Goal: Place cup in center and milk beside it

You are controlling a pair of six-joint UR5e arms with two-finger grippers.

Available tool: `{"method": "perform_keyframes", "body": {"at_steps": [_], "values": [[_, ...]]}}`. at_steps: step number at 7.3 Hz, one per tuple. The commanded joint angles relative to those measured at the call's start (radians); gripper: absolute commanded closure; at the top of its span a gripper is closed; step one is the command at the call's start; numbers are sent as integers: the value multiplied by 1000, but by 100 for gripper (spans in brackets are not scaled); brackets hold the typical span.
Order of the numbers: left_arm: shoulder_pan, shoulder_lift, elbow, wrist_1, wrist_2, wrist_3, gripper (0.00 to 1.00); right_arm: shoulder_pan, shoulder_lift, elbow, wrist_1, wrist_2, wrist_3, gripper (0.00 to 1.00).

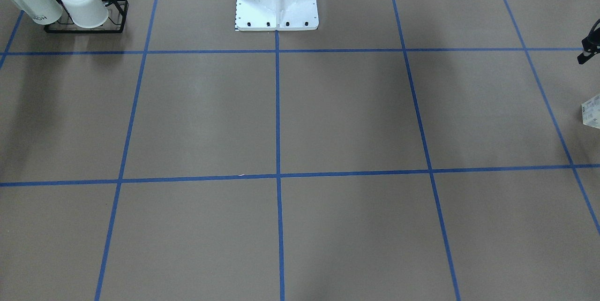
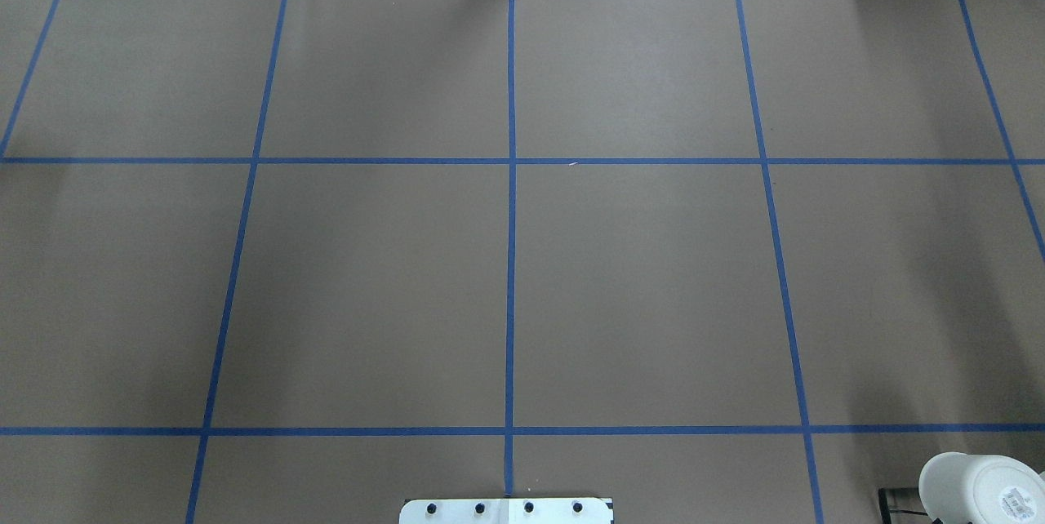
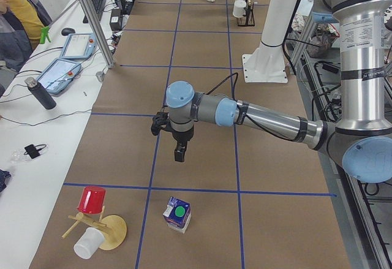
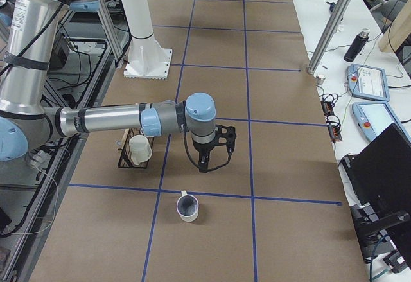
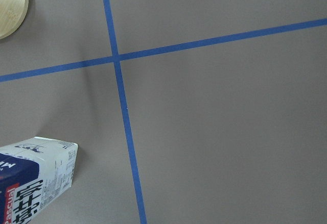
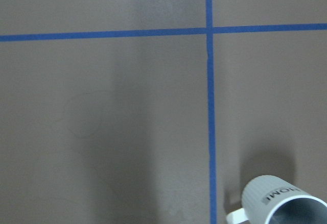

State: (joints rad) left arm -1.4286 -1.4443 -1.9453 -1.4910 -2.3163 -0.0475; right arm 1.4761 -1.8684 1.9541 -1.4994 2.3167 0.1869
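The cup point(image 4: 187, 206), a white ribbed mug with a dark inside, stands upright on the brown table at the robot's right end; it also shows in the right wrist view point(image 6: 278, 201). My right gripper point(image 4: 204, 163) hangs above the table, a short way inboard of the cup, with nothing in it; it is open. The milk point(image 3: 177, 214), a blue and white carton with a green cap, stands at the table's left end; it also shows in the left wrist view point(image 5: 33, 180). My left gripper point(image 3: 177, 152) hangs above the table just inboard of the milk; it is open.
A black wire rack point(image 1: 115, 17) holds two other white mugs point(image 1: 84, 4) near the robot's right side. A wooden stand point(image 3: 101, 226) with a red cup and a white cup stands beside the milk. The white robot base point(image 1: 276, 5) is at the table's back middle.
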Motion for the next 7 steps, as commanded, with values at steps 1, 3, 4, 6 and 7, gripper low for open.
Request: {"method": "perform_keyframes", "body": {"at_steps": [1, 3, 4, 6, 7], "values": [[-1, -1, 0, 0, 0, 0, 2, 79, 3, -183, 19, -34, -247, 0], [-1, -1, -9, 0, -1, -2, 2, 125, 8, -279, 65, 24, -295, 0], [-1, -1, -12, 0, -2, -2, 2, 125, 8, -350, 112, 32, -329, 0], [-3, 1, -18, 2, -2, -2, 2, 125, -8, -362, 145, 49, -337, 1], [-1, -1, -18, 0, -2, -2, 2, 125, -6, -385, 154, 46, -339, 1]]}}
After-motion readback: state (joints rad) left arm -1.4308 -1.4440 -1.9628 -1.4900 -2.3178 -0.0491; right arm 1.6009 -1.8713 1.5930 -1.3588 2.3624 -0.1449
